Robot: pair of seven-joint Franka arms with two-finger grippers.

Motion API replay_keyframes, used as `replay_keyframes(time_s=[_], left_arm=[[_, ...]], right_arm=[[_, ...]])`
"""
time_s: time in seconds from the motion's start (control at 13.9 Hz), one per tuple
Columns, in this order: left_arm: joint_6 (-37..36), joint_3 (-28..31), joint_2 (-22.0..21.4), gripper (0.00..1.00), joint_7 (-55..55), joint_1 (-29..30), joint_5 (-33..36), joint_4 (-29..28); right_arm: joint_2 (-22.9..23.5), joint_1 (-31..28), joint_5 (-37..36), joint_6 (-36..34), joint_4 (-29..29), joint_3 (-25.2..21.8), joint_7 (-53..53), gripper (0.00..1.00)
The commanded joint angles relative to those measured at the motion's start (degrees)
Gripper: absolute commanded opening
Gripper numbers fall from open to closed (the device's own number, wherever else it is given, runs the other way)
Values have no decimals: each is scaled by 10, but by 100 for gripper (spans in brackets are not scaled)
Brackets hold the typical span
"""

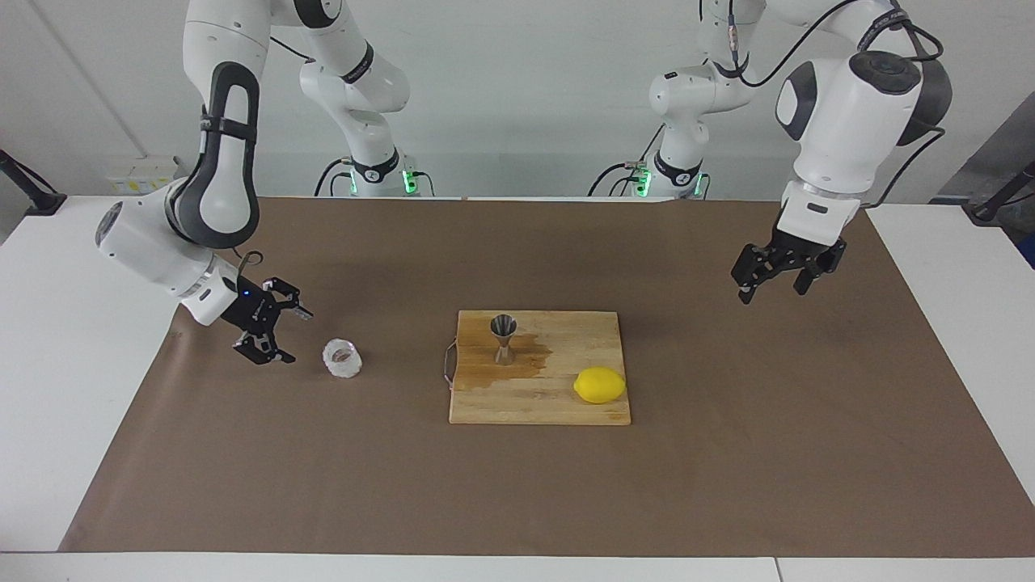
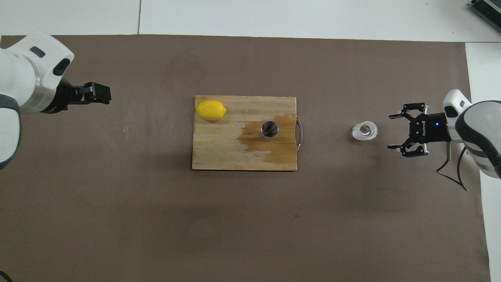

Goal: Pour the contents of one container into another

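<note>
the glass cup (image 1: 342,359) (image 2: 364,131) stood on the brown mat toward the right arm's end of the tabletop. the right hand (image 1: 275,335) (image 2: 397,131) hung low just beside it, fingers spread apart, not touching. the jigger (image 1: 504,339) (image 2: 269,129) stood on the cutting board (image 1: 566,404). the left hand (image 1: 772,275) (image 2: 96,93) hovered well apart, fingers open.

One cup (image 1: 342,358), jigger (image 1: 504,339), lemon (image 1: 600,385), board (image 1: 566,411).
</note>
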Motion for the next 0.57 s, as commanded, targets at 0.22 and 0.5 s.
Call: replay_keyframes(time_s=[0.22,0.5], left_arm=[[-83,106,-19,100,113,-65,0,33],[-110,106,-41,100,133,-56,-30,32]], right_arm=[[36,0,53,10,8,17,-33,100],[51,15,57,31,7,18,-48,100]])
